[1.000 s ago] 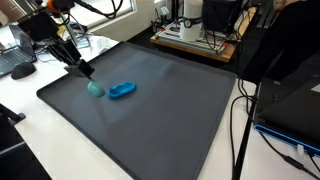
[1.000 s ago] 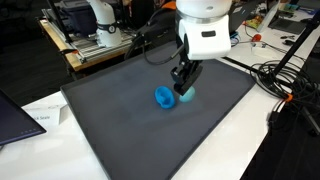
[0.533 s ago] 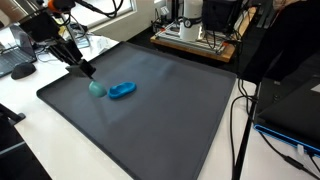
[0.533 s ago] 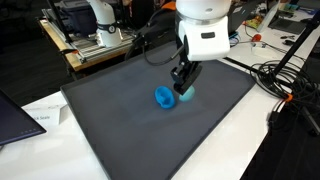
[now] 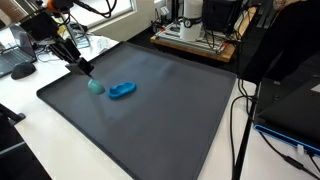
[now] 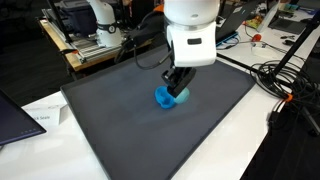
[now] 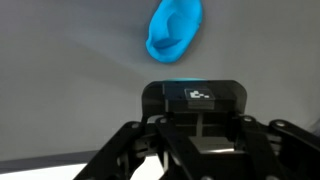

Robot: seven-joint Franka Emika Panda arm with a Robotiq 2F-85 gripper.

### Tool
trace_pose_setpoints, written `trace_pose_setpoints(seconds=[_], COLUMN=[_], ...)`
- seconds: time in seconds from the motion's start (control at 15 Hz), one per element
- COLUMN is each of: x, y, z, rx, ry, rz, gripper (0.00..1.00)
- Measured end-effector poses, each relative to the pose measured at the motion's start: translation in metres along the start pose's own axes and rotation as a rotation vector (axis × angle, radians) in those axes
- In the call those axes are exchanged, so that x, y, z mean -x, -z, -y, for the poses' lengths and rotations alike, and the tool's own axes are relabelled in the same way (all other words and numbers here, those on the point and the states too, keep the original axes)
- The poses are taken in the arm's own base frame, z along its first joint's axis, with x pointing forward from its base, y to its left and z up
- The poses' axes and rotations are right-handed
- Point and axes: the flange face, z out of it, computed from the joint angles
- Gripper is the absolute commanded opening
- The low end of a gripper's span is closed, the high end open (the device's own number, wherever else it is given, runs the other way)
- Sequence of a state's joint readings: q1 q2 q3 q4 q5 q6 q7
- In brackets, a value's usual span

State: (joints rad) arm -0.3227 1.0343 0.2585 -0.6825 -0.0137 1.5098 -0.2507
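Dark mat [image 5: 150, 130] covers the white table [image 5: 60, 150]; black cables [image 5: 240, 110] hang alongside, a computer mouse [image 5: 22, 70] nearby.

Top centre: blue object [image 7: 175, 32] on grey mat [image 7: 60, 80]; black gripper body [image 7: 197, 105] below.

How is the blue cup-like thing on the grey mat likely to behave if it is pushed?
The blue cup-like thing seems to lie flat with its hollow facing up, so it would probably slide rather than roll. It looks hollow and thin, so likely light. The grey mat looks matte, perhaps resisting sliding.
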Motion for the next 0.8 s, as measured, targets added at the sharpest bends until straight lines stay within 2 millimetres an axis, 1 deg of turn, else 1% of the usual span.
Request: trace_pose_setpoints(seconds=[0.47, 0.8], x=[0.014, 0.024], y=[-0.013, -0.025], z=[-0.038, -0.058], rx=[-0.102, -0.206], ry=[-0.027, -0.045], rz=[0.01, 0.011], gripper=[0.22, 0.22])
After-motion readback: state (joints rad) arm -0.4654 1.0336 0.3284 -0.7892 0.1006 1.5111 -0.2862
